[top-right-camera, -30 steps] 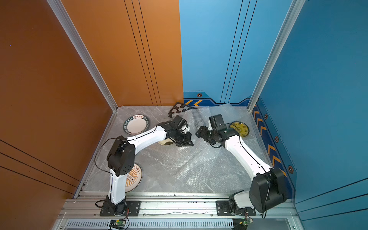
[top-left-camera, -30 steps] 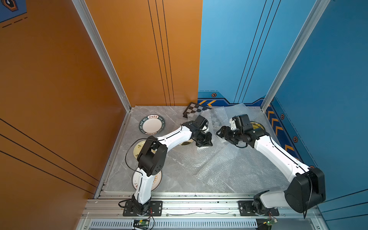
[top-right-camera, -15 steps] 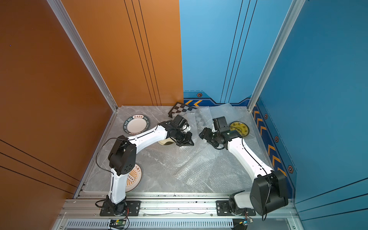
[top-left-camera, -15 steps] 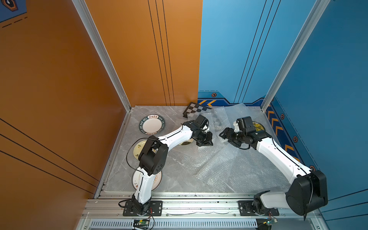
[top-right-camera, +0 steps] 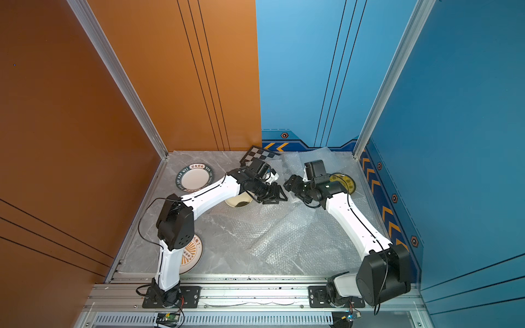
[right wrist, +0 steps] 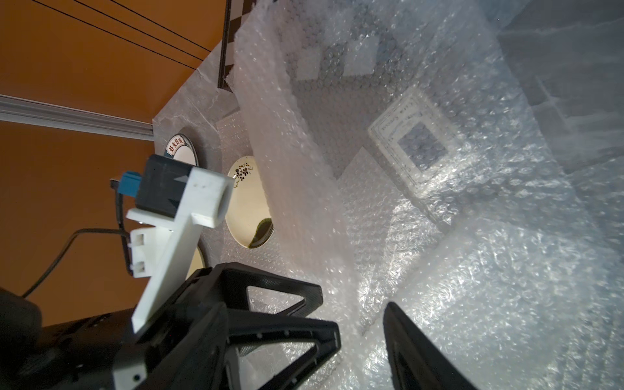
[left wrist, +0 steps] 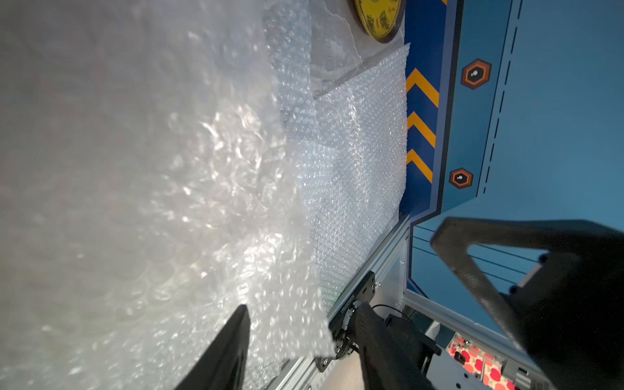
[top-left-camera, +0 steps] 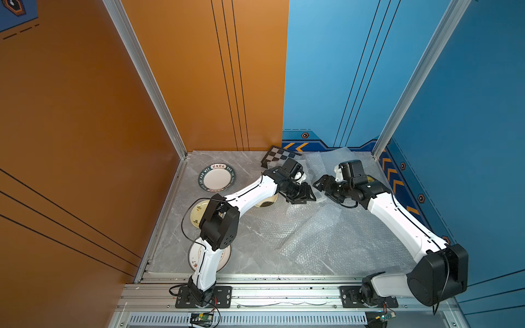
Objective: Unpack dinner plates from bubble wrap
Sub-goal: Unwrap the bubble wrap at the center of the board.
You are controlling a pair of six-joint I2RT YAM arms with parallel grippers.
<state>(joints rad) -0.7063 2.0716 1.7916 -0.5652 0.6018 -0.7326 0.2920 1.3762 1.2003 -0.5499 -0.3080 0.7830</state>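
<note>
**Spotter A:** In both top views, you're reaching both arms toward the back middle of the grey marbled table (top-left-camera: 244,162). Your left gripper (top-left-camera: 308,196) is standing with its jaws apart, gripping nothing. Your right gripper (top-left-camera: 319,184) is facing it, likewise spread and empty.

**Spotter B:** The clear, crinkly bubble wrap sheets (top-right-camera: 298,235) are lying loose over the right half, probably because you're piling them clear of the dishes. The bare plates are sitting along the left. There's the white plate with the green lettered rim (top-right-camera: 194,177), the white plate with the orange sunburst (top-right-camera: 197,255) and the plain cream plate (top-left-camera: 199,213). The cream plate with a dark blotch (top-right-camera: 238,202) is lying partly under your left forearm. The yellow dark-patterned plate (top-right-camera: 342,181) is resting near the right wall, behind your right wrist.

**Spotter A:** In the left wrist view, a fold of wrap is hanging by one of your fingers (left wrist: 229,347), touching or just beside, I can't tell. The other finger is standing well clear, so nothing is being pinched.

**Spotter B:** In the right wrist view, that fold is rising like a wall beside the blotched plate. Both right fingers are showing. Every plate seems uncovered, so I'm judging that you're tidying wrap rather than freeing a plate.
</note>
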